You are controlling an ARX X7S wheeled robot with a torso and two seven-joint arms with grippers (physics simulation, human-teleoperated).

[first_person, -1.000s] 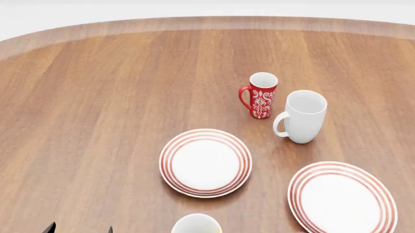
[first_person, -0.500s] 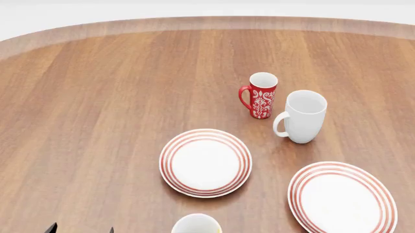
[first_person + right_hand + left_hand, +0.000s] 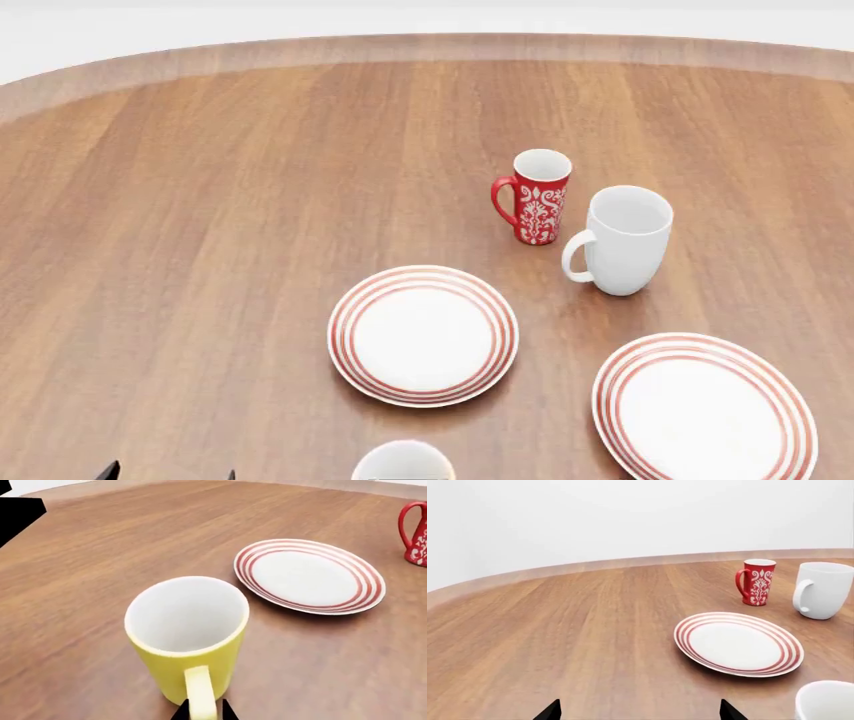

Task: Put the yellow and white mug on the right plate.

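**Yellow mug upright on the worktop, both plates bare**

The yellow and white mug point(image 3: 185, 642) stands upright on the wooden worktop point(image 3: 200, 220), at the near edge of the head view, where only its white rim shows point(image 3: 402, 462). Its white inside holds nothing, and its yellow handle faces the right wrist camera. It sits on the wood just in front of the left plate point(image 3: 423, 334), apart from it, and well apart from the right plate point(image 3: 703, 408).

Both plates lie flat with nothing on them (white centres, thin red rings round the rims). Behind them stand the red patterned mug point(image 3: 535, 196) and the taller white mug point(image 3: 621, 240), close beside each other, both upright; from the head view their insides look empty.

The right pincer point(image 3: 204, 712) shows as two dark tips on either side of the base of the yellow handle; whether they are pressing on it or merely flanking it cannot be told. The left pincer point(image 3: 637, 711) shows two dark tips set wide apart over bare wood, released, with nothing between them.
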